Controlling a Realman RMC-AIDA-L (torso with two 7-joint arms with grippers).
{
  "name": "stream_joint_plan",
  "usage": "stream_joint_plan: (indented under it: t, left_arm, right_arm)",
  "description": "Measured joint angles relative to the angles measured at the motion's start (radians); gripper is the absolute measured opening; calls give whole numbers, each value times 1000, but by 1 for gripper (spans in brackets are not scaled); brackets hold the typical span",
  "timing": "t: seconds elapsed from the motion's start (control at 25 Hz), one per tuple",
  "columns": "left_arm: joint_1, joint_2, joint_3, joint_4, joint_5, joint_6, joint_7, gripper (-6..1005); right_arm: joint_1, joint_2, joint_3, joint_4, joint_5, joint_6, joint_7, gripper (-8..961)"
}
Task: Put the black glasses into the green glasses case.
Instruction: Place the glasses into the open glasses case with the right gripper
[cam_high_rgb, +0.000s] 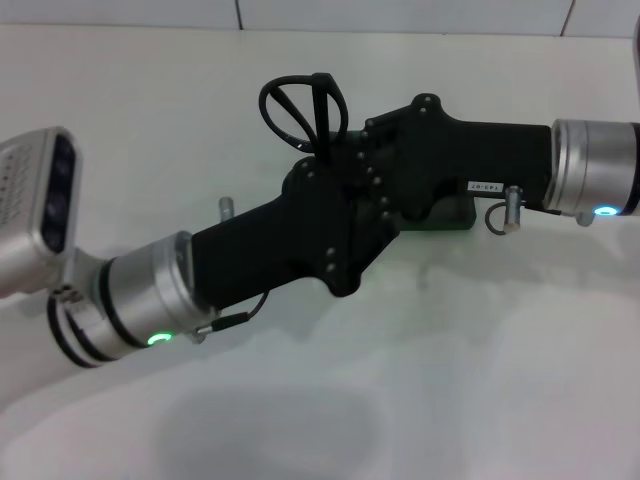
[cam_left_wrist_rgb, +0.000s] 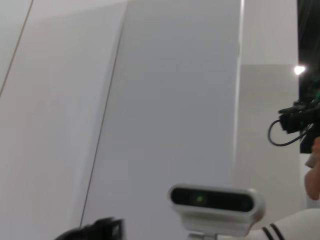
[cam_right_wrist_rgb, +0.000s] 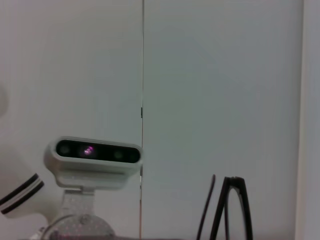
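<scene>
Centrally, both claws meet; black glasses (cam_high_rgb: 303, 112) seemingly held above case (cam_high_rgb: 440, 215).

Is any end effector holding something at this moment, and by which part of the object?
The black glasses stick up from where the left end effector and right end effector meet. Which one grips them, and where, cannot be told.

A small white label with dark printed characters sits on the chunky black right arm housing (cam_high_rgb: 484, 187), too tiny to read.
</scene>
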Motion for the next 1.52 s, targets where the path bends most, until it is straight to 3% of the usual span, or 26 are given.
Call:
stream_joint_plan:
  t: [0.12, 0.24, 0.36, 0.4, 0.6, 0.76, 1.0, 1.2, 1.52]
  left_arm:
    - [26, 6, 3, 3, 2, 45, 2, 53]
    - [64, 17, -13, 1, -3, 74, 8, 54]
    - [115, 34, -44, -2, -6, 77, 9, 55]
    - [132, 40, -52, -3, -6, 77, 9, 55]
    - [179, 50, -77, -5, -5, 75, 14, 56]
    - [187, 43, -78, -32, -1, 69, 44, 57]
    - [185, 31, -78, -63, -1, 63, 63, 59]
    - [192, 31, -78, -67, -5, 60, 60, 60]
    - [183, 26, -78, -70, -6, 58, 58, 62]
  right_arm:
    - [-5, -9, 1, -24, -29, 44, 7, 66]
    - [-11, -21, 7, -113, -165, 114, 87, 66]
    - [-10, -32, 9, -275, -394, 141, 272, 67]
    - [-5, -32, 9, -373, -538, 143, 385, 67]
    - [92, -9, -8, -564, -952, 116, 678, 69]
    - [195, -2, -123, -563, -1121, 157, 804, 70]
    - [268, 1, -304, -490, -1235, 307, 896, 72]
    - [276, 1, -397, -467, -1273, 396, 918, 73]
    - [278, 0, -426, -437, -1290, 462, 918, 75]
